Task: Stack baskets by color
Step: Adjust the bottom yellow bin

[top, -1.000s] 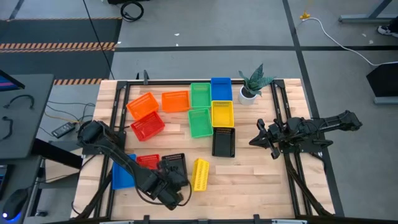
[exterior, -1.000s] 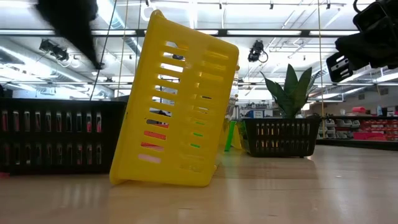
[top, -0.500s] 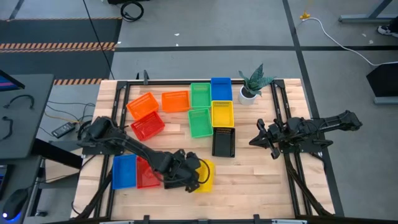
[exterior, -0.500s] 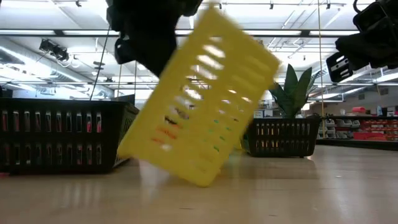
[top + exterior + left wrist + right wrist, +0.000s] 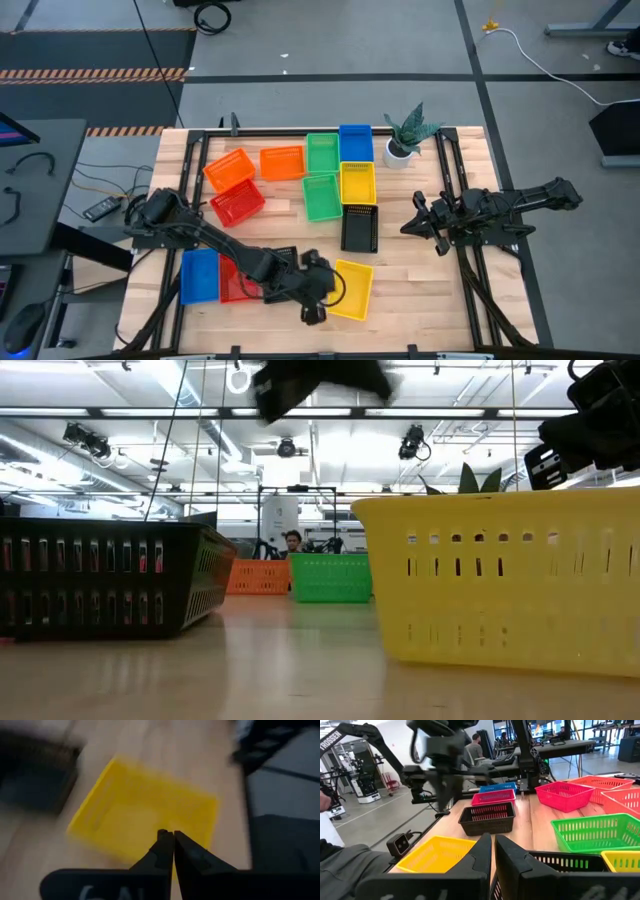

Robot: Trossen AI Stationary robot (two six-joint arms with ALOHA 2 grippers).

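A yellow basket [image 5: 352,290] [image 5: 145,810] lies flat on the wood table near its front edge, open side up, resting on its bottom [image 5: 500,580]. My left gripper [image 5: 320,294] [image 5: 173,836] hovers shut just above the basket's left rim, slanting down, with nothing between its fingers. A black basket [image 5: 283,261], a red one [image 5: 236,280] and a blue one [image 5: 200,275] stand side by side under my left arm. My right gripper [image 5: 408,225] [image 5: 493,840] waits shut at the right side, pointing level.
Farther back stand two orange baskets [image 5: 230,168] [image 5: 282,162], a red one [image 5: 237,203], two green ones [image 5: 322,152] [image 5: 320,195], a blue one [image 5: 355,142], a yellow one [image 5: 357,183] and a black one [image 5: 360,228]. A potted plant [image 5: 405,135] is at the far right.
My left gripper has swung toward the table's right edge and turned. The yellow basket, which stood on one long side a second ago, has tipped over toward the right and now lies flat with its open side up.
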